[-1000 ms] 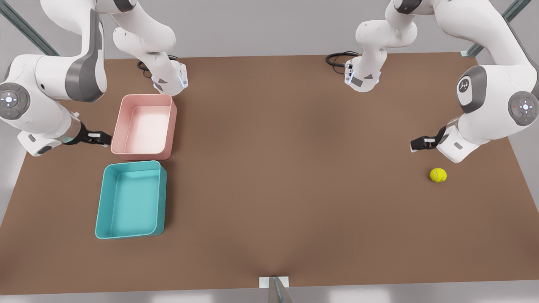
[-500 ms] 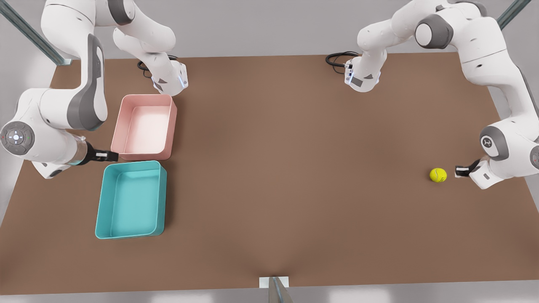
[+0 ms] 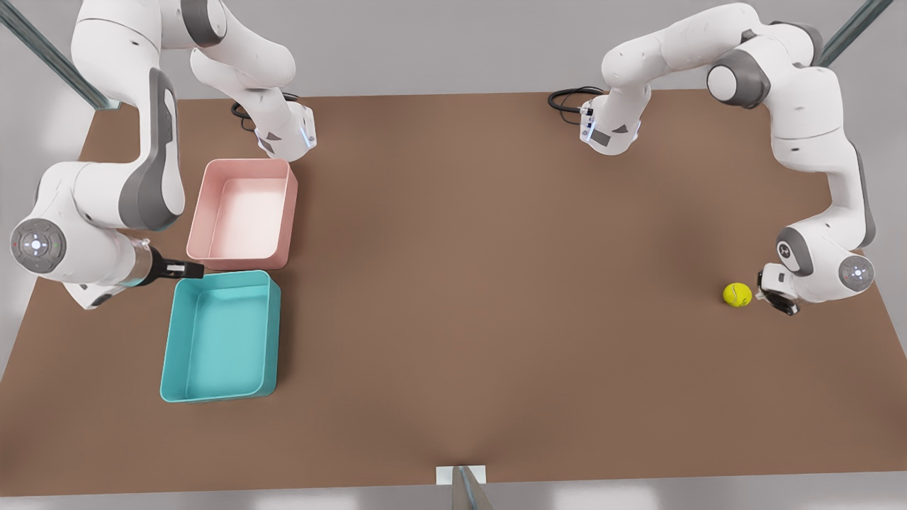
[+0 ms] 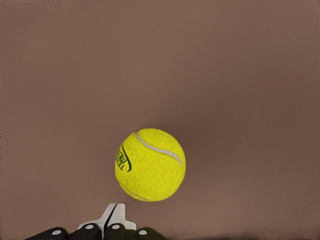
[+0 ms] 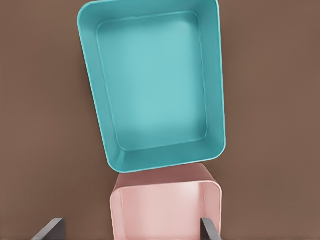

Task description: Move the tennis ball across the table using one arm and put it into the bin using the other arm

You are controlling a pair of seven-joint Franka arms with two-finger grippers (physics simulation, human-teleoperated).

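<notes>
Two arms are at work. Left gripper (image 3: 772,294) sits just beside the ball (image 3: 737,295), fingers closed, low on the table (image 3: 496,283). It should push gently toward the bin (image 3: 170,354), where the right gripper (image 3: 190,269) waits, open.

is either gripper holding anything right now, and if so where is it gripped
Nothing is held. The shut left gripper sits beside the tennis ball; the open right gripper hovers by the bin.
</notes>
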